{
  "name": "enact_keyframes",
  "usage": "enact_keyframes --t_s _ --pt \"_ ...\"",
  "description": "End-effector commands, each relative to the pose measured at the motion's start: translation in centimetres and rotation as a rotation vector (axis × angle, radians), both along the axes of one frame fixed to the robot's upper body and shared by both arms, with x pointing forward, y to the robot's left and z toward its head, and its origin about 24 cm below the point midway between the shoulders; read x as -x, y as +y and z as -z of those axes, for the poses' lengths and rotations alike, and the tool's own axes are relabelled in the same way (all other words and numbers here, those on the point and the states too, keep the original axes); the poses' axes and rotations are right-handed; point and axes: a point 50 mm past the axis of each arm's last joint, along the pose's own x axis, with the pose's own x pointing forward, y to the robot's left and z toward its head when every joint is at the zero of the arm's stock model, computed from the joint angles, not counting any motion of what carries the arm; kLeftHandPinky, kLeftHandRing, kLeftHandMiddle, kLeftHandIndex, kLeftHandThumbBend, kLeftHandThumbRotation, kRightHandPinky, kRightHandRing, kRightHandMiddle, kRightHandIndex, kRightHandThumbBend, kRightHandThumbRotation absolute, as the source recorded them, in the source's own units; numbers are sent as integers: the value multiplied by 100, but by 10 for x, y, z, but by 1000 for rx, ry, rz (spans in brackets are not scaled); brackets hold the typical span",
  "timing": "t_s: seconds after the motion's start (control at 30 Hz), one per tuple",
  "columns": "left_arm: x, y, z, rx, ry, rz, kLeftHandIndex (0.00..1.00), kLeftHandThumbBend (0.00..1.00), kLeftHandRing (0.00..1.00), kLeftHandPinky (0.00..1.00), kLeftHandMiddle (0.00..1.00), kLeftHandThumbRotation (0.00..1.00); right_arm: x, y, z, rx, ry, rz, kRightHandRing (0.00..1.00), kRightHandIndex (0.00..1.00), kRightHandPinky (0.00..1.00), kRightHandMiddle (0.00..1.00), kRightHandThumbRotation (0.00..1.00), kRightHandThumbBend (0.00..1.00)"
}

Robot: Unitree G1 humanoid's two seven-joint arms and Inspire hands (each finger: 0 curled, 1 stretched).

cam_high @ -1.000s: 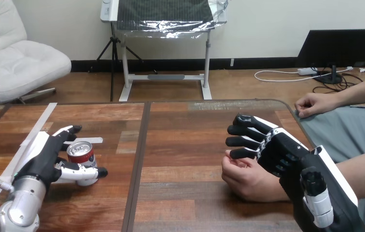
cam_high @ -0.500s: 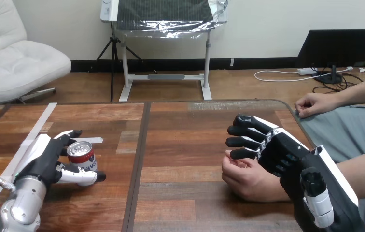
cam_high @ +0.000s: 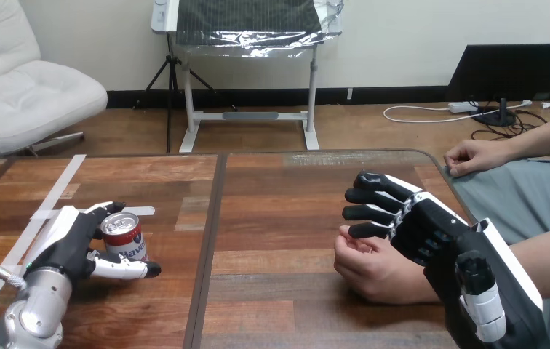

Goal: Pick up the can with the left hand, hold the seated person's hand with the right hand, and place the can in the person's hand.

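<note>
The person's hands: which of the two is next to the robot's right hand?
The near hand, resting on the table just beside the right hand. The far hand lies apart at the table's far corner.

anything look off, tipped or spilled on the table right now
Nothing stands out. The can stands upright on the table, nothing spilled, with the left hand curled round it. The right hand lies over the person's nearer hand, its fingers straight.
</note>
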Motion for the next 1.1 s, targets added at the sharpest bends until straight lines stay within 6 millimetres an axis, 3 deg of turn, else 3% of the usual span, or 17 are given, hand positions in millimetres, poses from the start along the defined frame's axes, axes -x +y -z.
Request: enact_keyframes --t_s 0.0,0.5,1.07 --pt "-23 -3 -30 -52 -104 30 88 81 86 73 88 11 -10 -1 -16 0 -90 -6 79 83 73 82 95 89" --pt "-24 -4 -31 -64 -104 27 84 78 82 69 85 10 -10 -1 -15 -2 -85 -11 79 83 73 82 95 89" --pt "-26 -4 -33 -56 -117 11 76 74 70 61 74 6 -10 -1 -16 -1 -89 -10 78 83 73 82 96 88"
